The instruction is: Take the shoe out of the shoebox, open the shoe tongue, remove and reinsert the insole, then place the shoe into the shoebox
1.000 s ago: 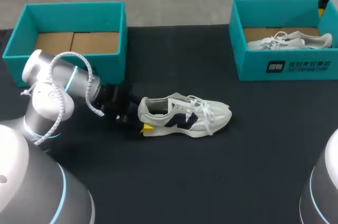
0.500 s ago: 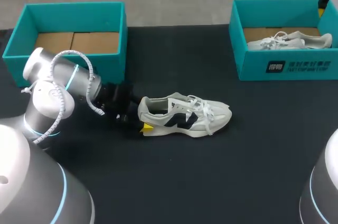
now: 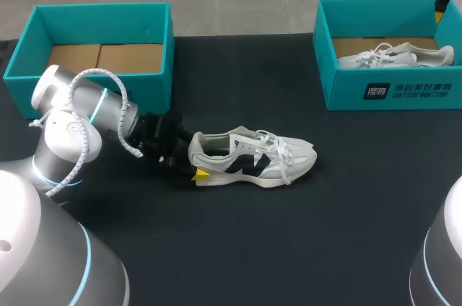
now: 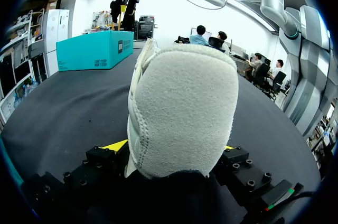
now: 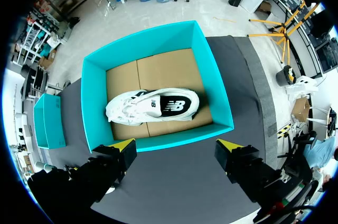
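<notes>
1. Between the yellow tips of the left gripper (image 4: 173,148) sits the heel of the shoe (image 3: 253,159). In the left wrist view a finger presses in from each side, so I judge the gripper clenched on the heel.
2. The shoe stands upright on its sole on the black table (image 3: 289,248), with its toe pointing away from the left arm and towards the robot's right. Its laces lie loose over the front.
3. Just behind the left arm is the left shoebox (image 3: 94,10), which shows only its cardboard floor. The shoe is therefore out of its box, and that step looks done.
4. Whether the tongue has been pulled open, or the insole lifted and put back, cannot be told from these views. The shoe's opening only shows dark.
5. The task could be either early or late. The tongue and insole work may lie ahead, or only the return to the box.
6. Well apart, the right gripper (image 5: 174,152) hangs high above the right shoebox (image 5: 90,108). Its fingers are spread with nothing between them. A second shoe (image 5: 153,106) stands on its sole in that box.
</notes>
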Robot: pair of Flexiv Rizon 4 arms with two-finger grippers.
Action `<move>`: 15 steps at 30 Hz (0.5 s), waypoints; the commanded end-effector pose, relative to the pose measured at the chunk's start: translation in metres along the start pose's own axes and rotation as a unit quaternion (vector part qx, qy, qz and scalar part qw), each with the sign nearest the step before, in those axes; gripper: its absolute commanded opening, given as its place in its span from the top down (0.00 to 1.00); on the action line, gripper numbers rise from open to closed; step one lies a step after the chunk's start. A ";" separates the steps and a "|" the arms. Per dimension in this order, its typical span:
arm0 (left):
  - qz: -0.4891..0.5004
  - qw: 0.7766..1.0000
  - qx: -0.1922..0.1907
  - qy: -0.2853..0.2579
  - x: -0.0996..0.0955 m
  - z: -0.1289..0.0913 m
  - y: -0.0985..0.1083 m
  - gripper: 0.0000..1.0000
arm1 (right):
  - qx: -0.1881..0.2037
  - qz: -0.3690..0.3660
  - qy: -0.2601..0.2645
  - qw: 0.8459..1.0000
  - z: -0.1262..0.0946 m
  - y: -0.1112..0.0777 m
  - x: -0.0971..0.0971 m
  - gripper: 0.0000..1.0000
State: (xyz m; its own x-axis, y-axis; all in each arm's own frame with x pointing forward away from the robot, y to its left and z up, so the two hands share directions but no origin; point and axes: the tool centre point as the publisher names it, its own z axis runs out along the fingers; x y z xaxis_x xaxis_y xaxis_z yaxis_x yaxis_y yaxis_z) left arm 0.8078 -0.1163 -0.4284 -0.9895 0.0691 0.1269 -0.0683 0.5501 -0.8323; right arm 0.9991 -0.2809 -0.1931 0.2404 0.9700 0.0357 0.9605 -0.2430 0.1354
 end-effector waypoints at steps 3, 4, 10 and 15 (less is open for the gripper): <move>0.000 1.000 0.000 0.001 -0.002 0.003 0.003 1.00 | -0.001 0.001 0.000 1.000 0.000 -0.001 0.000 0.00; 0.000 1.000 0.000 0.001 -0.002 0.003 0.003 1.00 | -0.001 0.001 0.000 1.000 0.000 -0.001 0.000 0.00; 0.000 1.000 0.000 0.001 -0.002 0.003 0.003 1.00 | -0.011 -0.006 -0.003 1.000 -0.003 -0.004 0.005 0.00; 0.000 1.000 0.000 0.001 -0.002 0.003 0.003 1.00 | -0.032 -0.011 -0.017 0.999 -0.010 -0.021 0.030 0.00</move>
State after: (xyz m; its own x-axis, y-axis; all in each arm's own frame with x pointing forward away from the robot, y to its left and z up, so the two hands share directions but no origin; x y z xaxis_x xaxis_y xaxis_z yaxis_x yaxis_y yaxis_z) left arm 0.8078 -0.1162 -0.4284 -0.9895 0.0691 0.1270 -0.0684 0.5501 -0.8323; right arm 0.9989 -0.2642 -0.1878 0.2140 0.9765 0.0256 0.9635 -0.2154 0.1590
